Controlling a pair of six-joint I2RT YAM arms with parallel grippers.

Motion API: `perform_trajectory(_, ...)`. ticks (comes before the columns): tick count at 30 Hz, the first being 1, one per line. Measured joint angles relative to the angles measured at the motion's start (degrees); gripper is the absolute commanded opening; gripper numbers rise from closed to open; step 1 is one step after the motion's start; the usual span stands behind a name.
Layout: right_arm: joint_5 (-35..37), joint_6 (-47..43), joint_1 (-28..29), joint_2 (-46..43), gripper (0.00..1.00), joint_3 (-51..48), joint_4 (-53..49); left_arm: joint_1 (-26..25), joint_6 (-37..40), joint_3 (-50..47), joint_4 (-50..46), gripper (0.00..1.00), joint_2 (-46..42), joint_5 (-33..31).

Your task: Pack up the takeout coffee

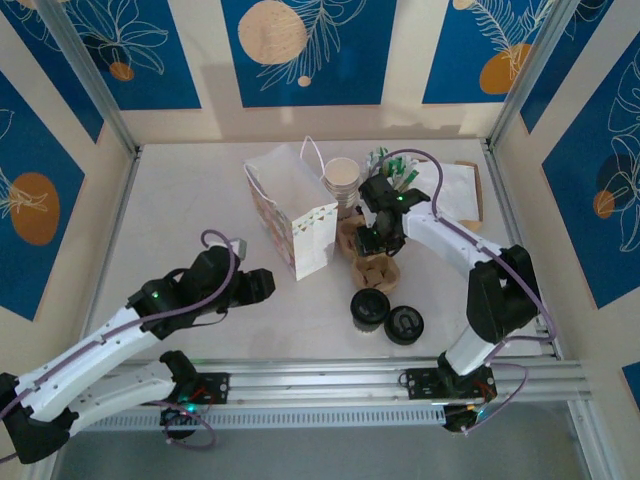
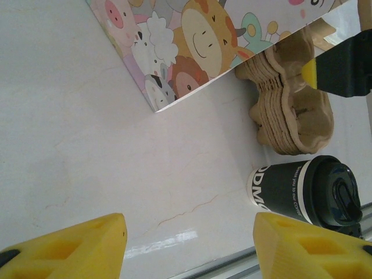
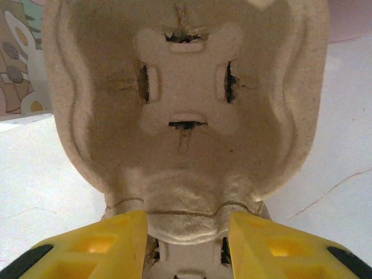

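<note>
At the near edge of the table, takeout coffee (image 1: 368,308): upright on the bare top near the front rail, at 5 o'clock from the bag, held by nothing.
Coffee, look: matte black paper cup with white print, capped by a glossy black domed lid with a moulded sip tab, clearest in the left wrist view (image 2: 302,189).
Loose lid (image 1: 404,324): low black plastic disc with no cup, just beside the coffee at 4 o'clock.
Carriers (image 1: 376,264): nested stack of tan moulded-pulp trays at 12 o'clock of the coffee. They are rough and fibrous, with rounded wells and slit cross-shaped bases.
Right gripper (image 3: 189,232): down on the stack, with the middle bridge of the top carrier (image 3: 186,104) between its yellow fingers. The fingers seem to meet the pulp, but I cannot tell if they clamp it.
Left gripper (image 2: 189,247): jaws spread wide with nothing between them, well above the table at 9 o'clock of the coffee and well apart from it.
Bag (image 1: 300,215): white paper with cord handles, cartoon animals on one side, standing with its mouth up.
Cream cups (image 1: 342,178): lidless stack at 12 o'clock of the carriers.
Table (image 1: 200,200): pale, smooth, faintly veined.
Progress: early, as I judge it. The coffee sits in neither carrier nor bag. A carrier has yet to be separated and the cup seated, then bagged.
</note>
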Motion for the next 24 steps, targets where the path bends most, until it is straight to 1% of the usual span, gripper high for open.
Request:
perform_trajectory(4, -0.1, -0.6, 0.1, 0.5, 0.44, 0.9, 0.0, 0.0, -0.7, -0.1, 0.0, 0.6, -0.7, 0.0)
perform_trajectory(8, 0.1, -0.7, 0.4, 1.2, 0.48, 1.8, 0.1, 0.0, -0.9, -0.3, 0.0, 0.6, -0.7, 0.0)
perform_trajectory(13, 0.3, -0.9, 1.3, 2.7, 0.48, 2.1, -0.2, 0.1, -1.6, -1.1, 0.0, 0.6, -0.7, 0.0)
perform_trajectory(21, 2.6, -0.8, 2.0, 4.0, 0.49, 2.7, -0.3, 0.1, -2.2, -2.3, 0.0, 0.6, -0.7, -0.2)
perform_trajectory(24, 3.3, -0.8, 2.1, 4.0, 0.47, 2.7, -0.4, 0.1, -2.3, -2.4, 0.0, 0.6, -0.7, -0.4)
